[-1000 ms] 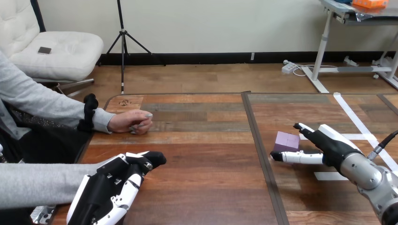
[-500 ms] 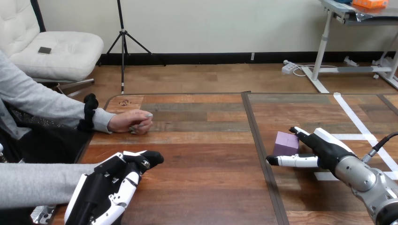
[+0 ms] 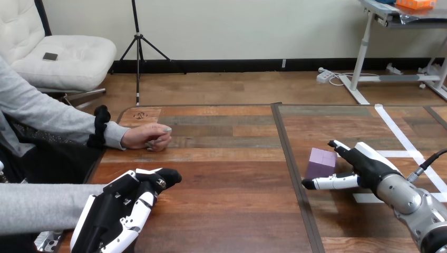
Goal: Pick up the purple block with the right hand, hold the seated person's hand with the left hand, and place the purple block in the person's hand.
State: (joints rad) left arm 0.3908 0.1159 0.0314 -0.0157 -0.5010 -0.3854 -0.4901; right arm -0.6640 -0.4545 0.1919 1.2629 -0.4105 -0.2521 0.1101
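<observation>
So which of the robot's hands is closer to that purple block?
The right hand: the purple block sits between its open thumb and fingers. The left hand lies far across the table, to the block's left, nearer the person's hand.

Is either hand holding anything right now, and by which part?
Nothing held yet: the open right hand brackets the purple rectangular block, thumb before it, fingers behind; left hand empty.

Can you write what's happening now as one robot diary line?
step: grasping | right hand: open, straddling purple block | left hand: apart from person's hand
</observation>
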